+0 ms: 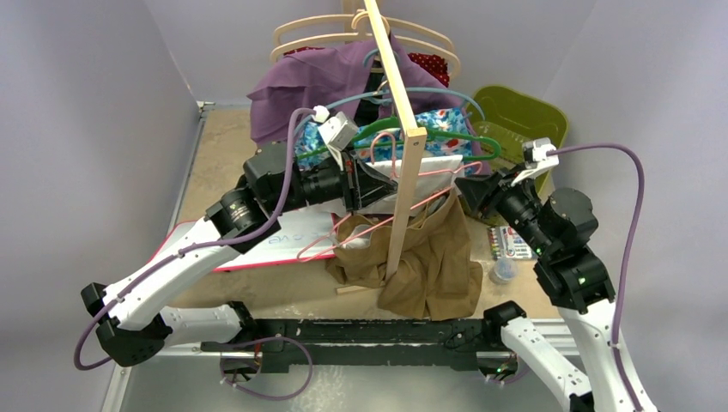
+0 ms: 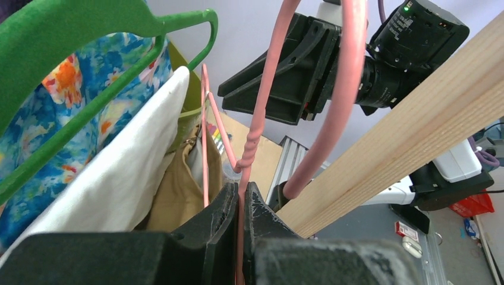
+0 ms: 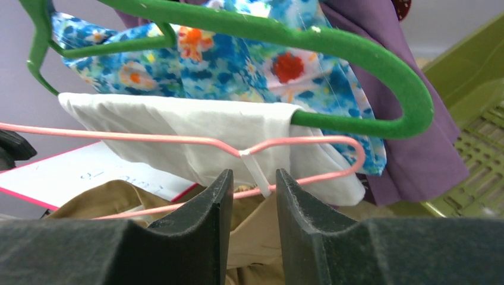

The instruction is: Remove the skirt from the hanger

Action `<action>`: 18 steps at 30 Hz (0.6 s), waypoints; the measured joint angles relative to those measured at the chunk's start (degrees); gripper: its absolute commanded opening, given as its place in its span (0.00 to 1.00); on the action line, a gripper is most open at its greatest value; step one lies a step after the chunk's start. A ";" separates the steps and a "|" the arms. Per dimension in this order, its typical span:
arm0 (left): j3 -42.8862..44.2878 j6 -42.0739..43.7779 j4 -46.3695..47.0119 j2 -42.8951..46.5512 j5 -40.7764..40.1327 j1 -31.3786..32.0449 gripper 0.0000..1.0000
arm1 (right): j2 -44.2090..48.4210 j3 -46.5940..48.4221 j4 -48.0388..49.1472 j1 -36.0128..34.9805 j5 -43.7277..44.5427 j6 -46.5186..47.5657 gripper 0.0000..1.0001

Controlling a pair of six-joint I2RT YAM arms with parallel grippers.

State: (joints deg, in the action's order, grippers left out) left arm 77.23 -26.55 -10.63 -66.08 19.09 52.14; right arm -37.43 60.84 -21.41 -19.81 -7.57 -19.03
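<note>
A pink wire hanger (image 1: 378, 225) hangs tilted by the wooden rail. A tan skirt (image 1: 429, 257) droops from it in a heap onto the table. My left gripper (image 1: 365, 184) is shut on the hanger's twisted neck (image 2: 257, 127), and the wire runs between the fingertips (image 2: 242, 193). My right gripper (image 1: 468, 190) is open at the hanger's right end. In the right wrist view a white loop strap (image 3: 257, 172) of the skirt (image 3: 261, 231) hangs on the pink wire (image 3: 178, 140), just beyond the open gripper (image 3: 254, 178). I cannot tell whether it touches the fingers.
A wooden rail (image 1: 397, 129) crosses the middle. A green hanger (image 1: 429, 133) with a floral garment, a white cloth (image 3: 178, 127) and a purple garment (image 1: 318, 77) hang behind. An olive basket (image 1: 519, 116) stands at the back right. A red-edged white board (image 1: 283, 236) lies at the left, and a small jar (image 1: 503, 270) at the right.
</note>
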 measured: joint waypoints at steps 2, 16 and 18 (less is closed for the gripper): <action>0.00 -0.31 0.35 0.02 0.26 0.00 0.00 | -0.35 -0.02 1.64 0.00 -0.96 0.09 0.32; 0.00 -1.40 0.70 0.55 0.66 0.00 0.00 | -3.30 -0.35 4.35 0.00 -3.39 1.70 0.26; 0.00 -1.40 0.70 0.72 0.66 0.00 0.00 | -3.04 -0.44 4.31 0.00 -3.23 1.66 0.21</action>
State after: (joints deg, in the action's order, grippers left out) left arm 77.23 -27.94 -9.93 -65.36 19.75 52.14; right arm -40.47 60.40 -17.10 -19.81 -10.81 -17.37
